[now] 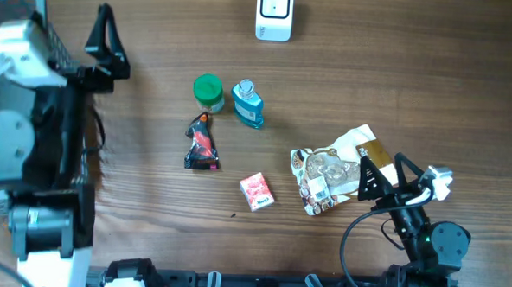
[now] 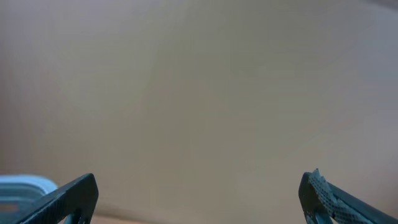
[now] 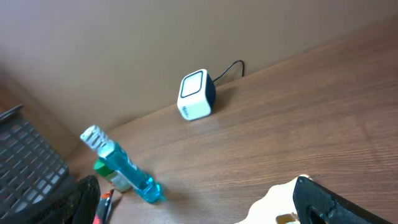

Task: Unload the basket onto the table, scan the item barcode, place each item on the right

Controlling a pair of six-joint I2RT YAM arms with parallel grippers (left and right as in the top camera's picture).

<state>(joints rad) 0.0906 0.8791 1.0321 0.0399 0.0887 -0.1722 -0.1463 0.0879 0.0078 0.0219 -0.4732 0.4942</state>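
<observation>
while hovering wide open and empty over the crinkly printed foil snack pouch (image 1: 328,171) at front right, lower right gripper (image 1: 367,181), pinch one edge, turn the seeming barcode patch (image 1: 320,195) toward the white cube scanner (image 1: 274,14). leave left gripper (image 1: 105,40), equally agape and empty, moving.

nothing I can actually read here, bag (image 1: 328,168) has busy print and a white label patch but it's mush, red box (image 1: 256,192) lettering too tiny for me, bottle (image 1: 248,105) label blurred, scanner (image 1: 274,14) markings unreadable
</observation>
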